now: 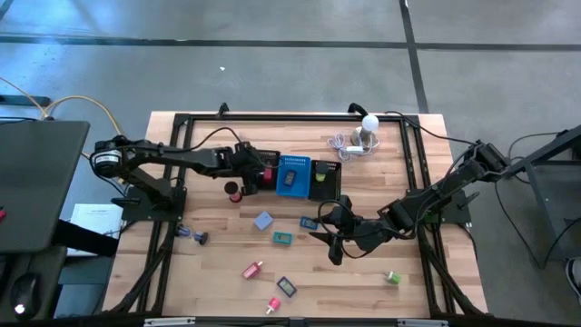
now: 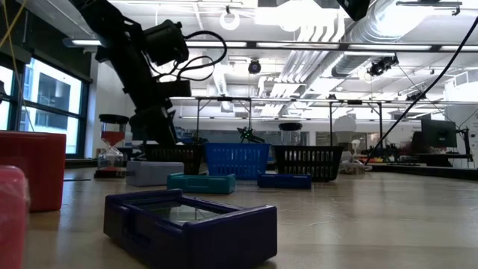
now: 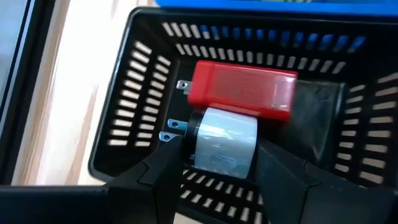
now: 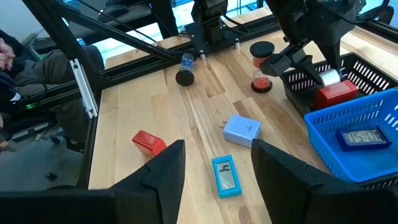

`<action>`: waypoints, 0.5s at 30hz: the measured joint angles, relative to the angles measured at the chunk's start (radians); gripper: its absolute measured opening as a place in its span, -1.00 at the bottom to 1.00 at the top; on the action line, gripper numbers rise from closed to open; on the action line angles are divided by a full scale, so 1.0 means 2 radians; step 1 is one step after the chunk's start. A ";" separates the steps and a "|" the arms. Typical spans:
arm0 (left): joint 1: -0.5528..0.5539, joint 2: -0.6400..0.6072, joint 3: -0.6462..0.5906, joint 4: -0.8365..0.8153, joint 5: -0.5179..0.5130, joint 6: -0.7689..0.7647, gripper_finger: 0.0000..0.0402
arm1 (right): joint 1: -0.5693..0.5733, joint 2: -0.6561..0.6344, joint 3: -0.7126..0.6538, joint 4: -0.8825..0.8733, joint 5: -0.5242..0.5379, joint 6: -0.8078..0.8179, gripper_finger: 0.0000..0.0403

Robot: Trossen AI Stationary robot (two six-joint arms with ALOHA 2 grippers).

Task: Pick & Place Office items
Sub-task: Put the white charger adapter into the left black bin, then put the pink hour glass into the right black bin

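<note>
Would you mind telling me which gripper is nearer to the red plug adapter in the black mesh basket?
Left. The left gripper hovers right above the red plug adapter, holding a white plug adapter. The right gripper is farther off, over the open table.

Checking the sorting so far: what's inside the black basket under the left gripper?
A red charger block lies inside; left gripper holds a white plug above it. Floor beneath them is hidden.

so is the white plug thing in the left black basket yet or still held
Held. The left gripper grips the white plug adapter just above the red adapter lying in the black basket.
</note>
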 joint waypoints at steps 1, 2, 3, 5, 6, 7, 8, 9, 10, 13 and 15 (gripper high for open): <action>-0.001 0.000 0.000 0.002 -0.001 0.000 -0.12 | 0.000 0.000 0.000 0.000 0.000 0.000 -0.14; -0.001 0.000 0.000 0.004 -0.002 0.000 -0.09 | 0.000 0.000 0.000 0.000 0.000 0.000 -0.14; -0.001 0.000 0.000 0.007 -0.004 0.000 -0.06 | 0.000 0.000 0.000 0.000 -0.001 0.000 -0.14; -0.001 0.000 0.000 0.008 -0.011 0.000 0.04 | 0.000 0.000 0.000 0.000 -0.005 0.000 -0.14; -0.001 0.000 0.000 0.007 -0.012 0.000 0.10 | 0.000 0.000 0.000 0.000 -0.007 0.000 -0.14; -0.001 0.000 0.000 0.007 -0.013 0.000 0.17 | 0.000 0.000 0.000 0.000 -0.007 0.000 -0.14; -0.001 0.000 0.000 0.007 -0.012 0.000 0.23 | 0.000 0.000 0.000 0.000 -0.007 0.000 -0.14; -0.002 0.000 0.000 0.007 -0.013 0.000 0.29 | 0.000 0.000 0.000 0.000 -0.007 0.000 -0.14; -0.003 0.000 0.000 0.008 -0.013 0.001 0.35 | 0.000 0.000 0.000 0.000 -0.007 0.000 -0.14; -0.004 -0.001 0.000 0.015 -0.013 0.018 0.45 | 0.000 0.000 0.000 0.000 -0.007 0.000 -0.14; -0.008 -0.005 0.000 0.014 -0.014 0.033 0.47 | 0.000 0.000 0.000 -0.001 -0.007 0.000 -0.14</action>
